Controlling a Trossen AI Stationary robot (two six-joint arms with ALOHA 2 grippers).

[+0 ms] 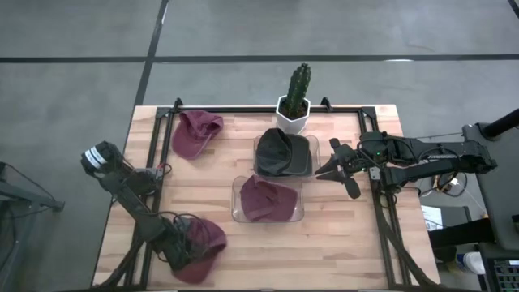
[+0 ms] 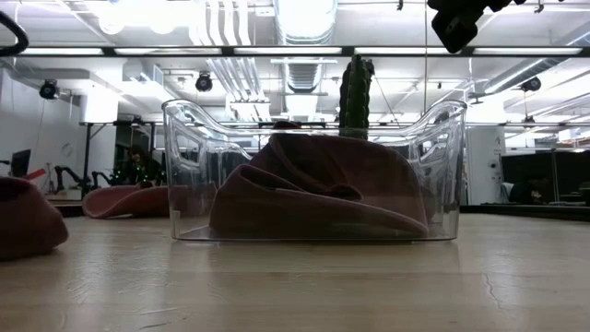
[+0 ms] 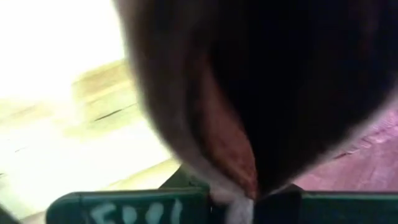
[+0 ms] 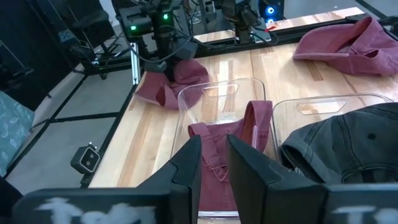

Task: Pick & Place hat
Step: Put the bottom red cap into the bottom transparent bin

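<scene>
A maroon hat lies at the table's near left, and my left gripper stands over its left side, shut on it. In the left wrist view the hat's cloth fills the picture above the gripper. A second maroon hat lies at the far left. A third sits in a clear bin. A dark grey hat sits in the bin behind it. My right gripper hovers slightly open above the table's right side, holding nothing. My left gripper pinches a raised fold of the maroon hat's cloth between its two fingers, at the hat's side toward the table's left edge. The fingers come steeply from above. The hat's rest lies on the table.
A cactus in a white pot stands at the far edge behind the bins. Black rails run along the table's left and right sides. Bare wood lies at the near right.
</scene>
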